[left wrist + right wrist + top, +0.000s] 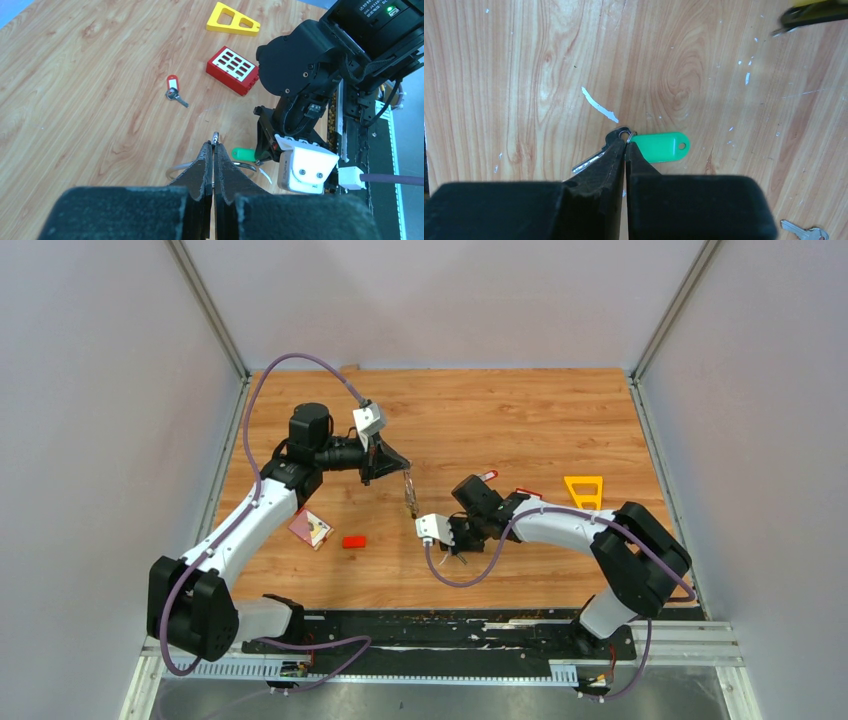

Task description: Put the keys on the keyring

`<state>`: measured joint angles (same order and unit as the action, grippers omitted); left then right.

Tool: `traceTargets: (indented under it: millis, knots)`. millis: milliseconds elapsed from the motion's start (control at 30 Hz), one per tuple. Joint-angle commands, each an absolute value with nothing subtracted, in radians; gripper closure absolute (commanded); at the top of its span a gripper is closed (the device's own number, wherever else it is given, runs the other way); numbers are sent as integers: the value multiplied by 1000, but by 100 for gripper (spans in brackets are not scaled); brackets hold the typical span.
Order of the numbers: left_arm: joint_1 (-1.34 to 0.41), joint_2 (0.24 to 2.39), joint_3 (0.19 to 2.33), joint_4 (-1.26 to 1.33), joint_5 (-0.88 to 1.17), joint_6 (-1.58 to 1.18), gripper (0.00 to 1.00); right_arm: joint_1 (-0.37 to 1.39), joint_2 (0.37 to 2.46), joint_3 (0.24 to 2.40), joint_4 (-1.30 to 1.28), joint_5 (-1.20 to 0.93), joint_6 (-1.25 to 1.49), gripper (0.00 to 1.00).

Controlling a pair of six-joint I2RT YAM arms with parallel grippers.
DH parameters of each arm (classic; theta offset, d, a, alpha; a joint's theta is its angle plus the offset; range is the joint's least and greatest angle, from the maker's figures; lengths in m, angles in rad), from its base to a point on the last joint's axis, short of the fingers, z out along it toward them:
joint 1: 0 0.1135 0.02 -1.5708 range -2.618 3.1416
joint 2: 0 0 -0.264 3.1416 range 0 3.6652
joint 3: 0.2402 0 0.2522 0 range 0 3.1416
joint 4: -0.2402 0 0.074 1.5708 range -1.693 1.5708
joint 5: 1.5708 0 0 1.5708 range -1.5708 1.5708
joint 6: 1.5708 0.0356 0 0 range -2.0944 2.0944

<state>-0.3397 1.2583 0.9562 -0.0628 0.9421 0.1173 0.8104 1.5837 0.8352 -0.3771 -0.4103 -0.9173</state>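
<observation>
Both claws are pinched shut, the left claw [214, 146] on what looks like the keyring [410, 495] mid-frame and the right claw [625, 143] on the green-tagged key [659, 146], so a skewed push could twist the thin wire loose.

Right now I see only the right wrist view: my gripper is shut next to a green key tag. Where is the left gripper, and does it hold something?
Observer: The top view shows the left gripper just beyond your right gripper and its green-tagged key. It is shut on a thin metal piece that hangs from it. I cannot tell if that is the keyring.
Operator: Is there another key outside my picture?
Observer: Yes. The left wrist view shows a key with a red tag lying alone on the table, apart from the red block with white squares.
</observation>
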Motion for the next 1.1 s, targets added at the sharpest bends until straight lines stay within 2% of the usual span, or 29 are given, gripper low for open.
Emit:
traceTargets:
  millis: [0, 133, 400, 733, 1067]
  knots:
    - [-336, 1227, 954, -15, 969, 115, 100, 816, 1575, 867, -368, -400, -913, 97]
    - [-336, 1228, 953, -14, 968, 117, 100, 814, 1539, 866, -367, -387, -920, 100]
    - [-336, 1229, 953, -12, 971, 115, 100, 804, 1490, 865, -372, -413, -925, 100]
    - [-336, 1239, 948, -5, 975, 100, 100, 721, 1390, 952, -545, -636, -958, 100]
    - [-363, 1249, 956, 23, 949, 51, 100, 663, 1293, 1085, -624, -782, -871, 100]
